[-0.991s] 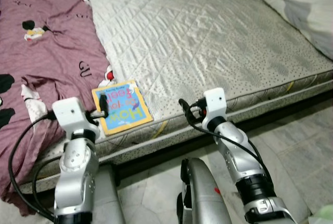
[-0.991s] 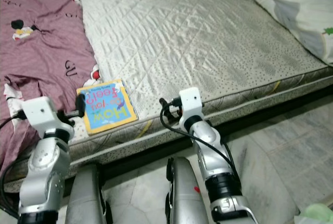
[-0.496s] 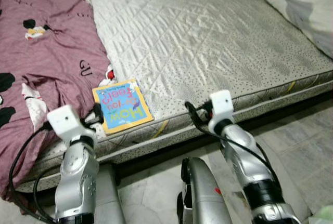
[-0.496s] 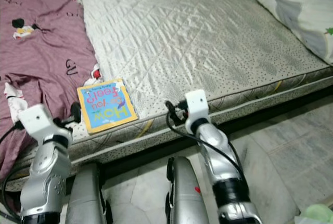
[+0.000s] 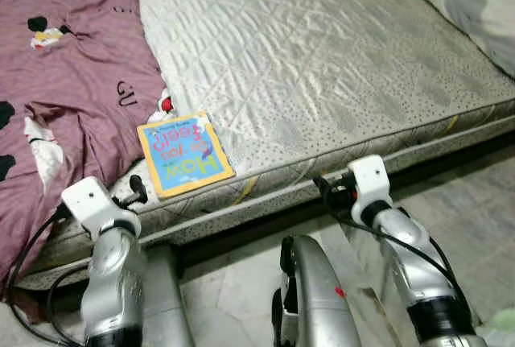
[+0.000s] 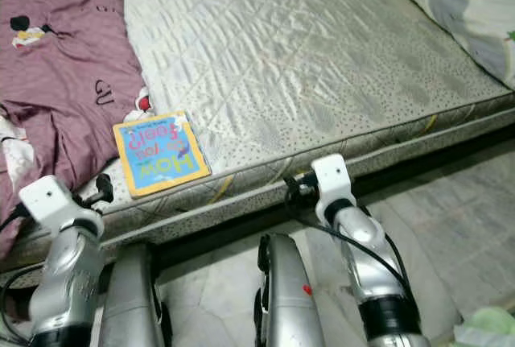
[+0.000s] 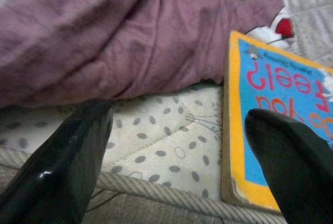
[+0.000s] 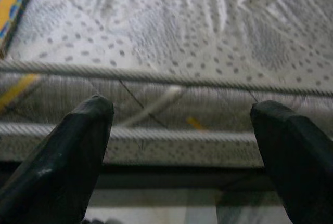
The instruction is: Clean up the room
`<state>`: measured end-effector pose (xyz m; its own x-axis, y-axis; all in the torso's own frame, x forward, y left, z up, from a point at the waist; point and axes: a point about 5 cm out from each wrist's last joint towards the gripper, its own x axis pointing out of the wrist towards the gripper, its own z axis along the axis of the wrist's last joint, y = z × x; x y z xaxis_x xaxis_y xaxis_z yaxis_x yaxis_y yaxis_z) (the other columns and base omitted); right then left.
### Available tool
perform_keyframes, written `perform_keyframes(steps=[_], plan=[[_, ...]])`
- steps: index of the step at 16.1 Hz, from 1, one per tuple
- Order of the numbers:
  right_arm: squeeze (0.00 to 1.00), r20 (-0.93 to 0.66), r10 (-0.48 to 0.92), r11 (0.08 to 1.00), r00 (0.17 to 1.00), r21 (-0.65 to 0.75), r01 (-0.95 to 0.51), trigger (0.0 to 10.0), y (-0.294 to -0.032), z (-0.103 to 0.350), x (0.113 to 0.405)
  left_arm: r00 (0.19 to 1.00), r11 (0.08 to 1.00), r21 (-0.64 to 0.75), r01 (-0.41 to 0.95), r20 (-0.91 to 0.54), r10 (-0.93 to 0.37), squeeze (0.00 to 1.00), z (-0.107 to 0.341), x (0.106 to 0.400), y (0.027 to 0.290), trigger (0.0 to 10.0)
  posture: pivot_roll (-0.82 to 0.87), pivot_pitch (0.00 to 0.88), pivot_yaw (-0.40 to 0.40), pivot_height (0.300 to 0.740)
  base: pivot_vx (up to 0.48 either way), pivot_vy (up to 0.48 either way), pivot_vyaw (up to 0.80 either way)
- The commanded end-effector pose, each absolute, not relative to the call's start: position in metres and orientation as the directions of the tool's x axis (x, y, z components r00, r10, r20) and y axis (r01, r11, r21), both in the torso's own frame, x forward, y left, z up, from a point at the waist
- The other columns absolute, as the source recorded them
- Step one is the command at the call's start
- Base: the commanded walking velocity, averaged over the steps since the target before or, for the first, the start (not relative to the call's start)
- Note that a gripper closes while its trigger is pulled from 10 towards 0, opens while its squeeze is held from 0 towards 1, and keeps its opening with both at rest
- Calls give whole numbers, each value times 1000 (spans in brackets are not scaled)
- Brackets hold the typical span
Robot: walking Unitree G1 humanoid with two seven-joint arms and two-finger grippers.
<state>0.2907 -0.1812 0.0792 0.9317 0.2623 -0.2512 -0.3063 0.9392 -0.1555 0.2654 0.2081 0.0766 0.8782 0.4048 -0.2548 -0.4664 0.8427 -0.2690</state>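
On mattress edge (image 5: 265, 178): book (image 5: 184, 154) flat, title upside-down; left claw (image 7: 177, 146), right claw (image 8: 182, 146) released.

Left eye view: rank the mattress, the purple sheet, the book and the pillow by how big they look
1. mattress, by far the largest.
2. purple sheet.
3. pillow, though the picture's edge cuts it off, so its true rank is unsure.
4. book, smallest.
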Motion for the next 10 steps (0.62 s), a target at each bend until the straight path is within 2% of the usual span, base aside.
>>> perform_keyframes(steps=[1,4,6,10], plan=[[0,-232,245,943,941,-166,-287,10000,-187,85,289,865,831,-265,-488,-275,420,0,70,267,212,10000,-23,207,-81,532,0,0,0],[0,-234,242,939,942,-187,-288,10000,-192,88,285,866,835,-266,-481,-291,406,0,66,272,209,10000,-42,213,-82,497,0,0,0],[0,-244,223,941,944,-200,-274,10000,-201,88,284,868,842,-270,-467,-324,378,0,61,276,205,10000,-45,216,-84,497,0,0,0],[0,-240,231,933,943,-221,-285,10000,-199,93,282,871,846,-286,-450,-350,344,0,50,290,204,10000,-77,216,-97,497,0,0,0]])
